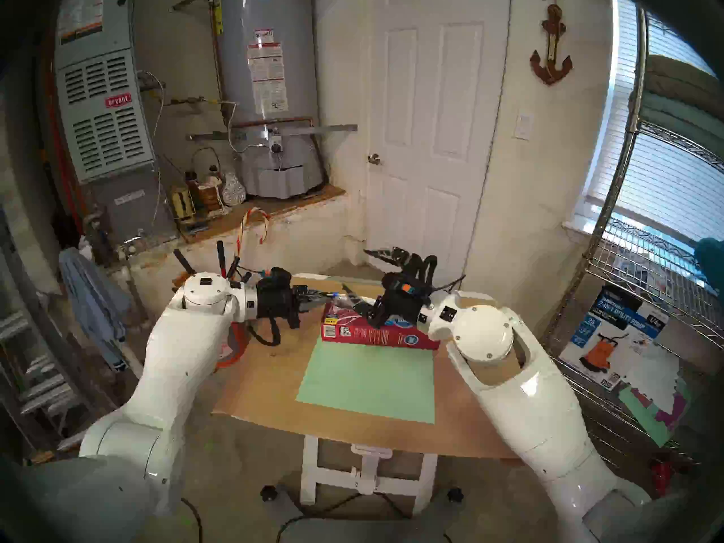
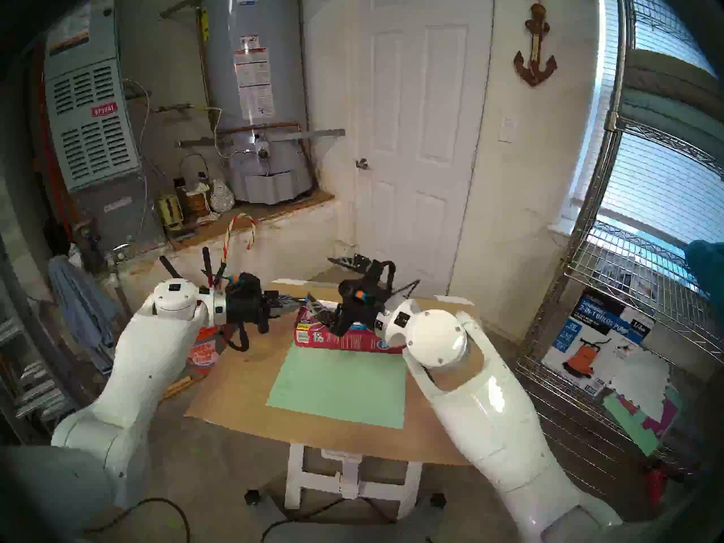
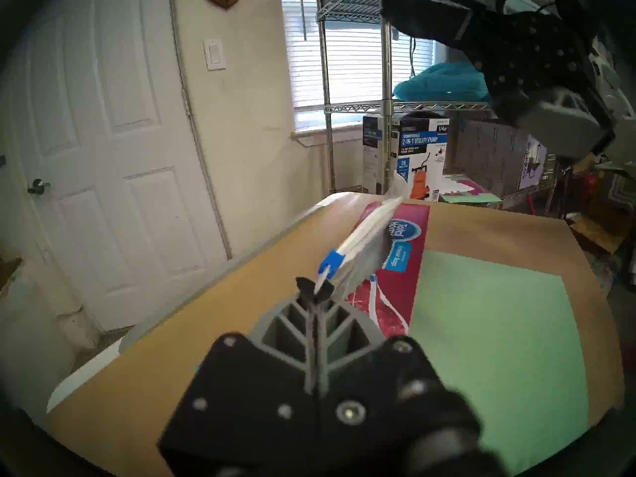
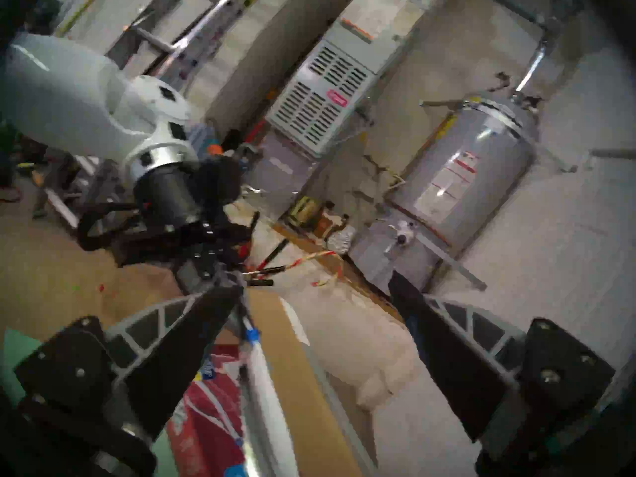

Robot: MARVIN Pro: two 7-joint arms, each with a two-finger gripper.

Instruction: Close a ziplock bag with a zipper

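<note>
Starting at the left gripper (image 3: 315, 288): clamped tight, fingertips pinching the very end of the white track on a flat clear plastic ziplock bag (image 3: 364, 230). Holding that end up off the table, by the look of it. Over to the right gripper (image 4: 316, 287): spread about as wide as possible, gripping nothing, hanging over the bag's whitish top band with one finger just beside it. Can't tell whether touching or not, too blurry.

Next out, the zipper, a tiny blue plastic slider (image 3: 330, 261): sitting right next to the left fingertips, at the pinched end of the track. Bag itself stretched away from there, lying along the top of a long red cardboard box with blue round logos (image 3: 414, 221), far corner poking up past the box end. Box parked at the back edge of a pale green rectangular mat (image 3: 499, 328), all on a brown cardboard-covered table (image 3: 223, 328).

Looks like the anchor-and-reach step: one end pinned, slider not yet grabbed. Probably calls for lining the open fingers up on either side of that slider, closing gently, then dragging straight along the track away from the left pinch. Tricky bit, guessing here: tiny tab, fat fingers, floppy plastic. Easy to nip the band instead of the slider, or to buckle the bag without steady tension from the left side.
</note>
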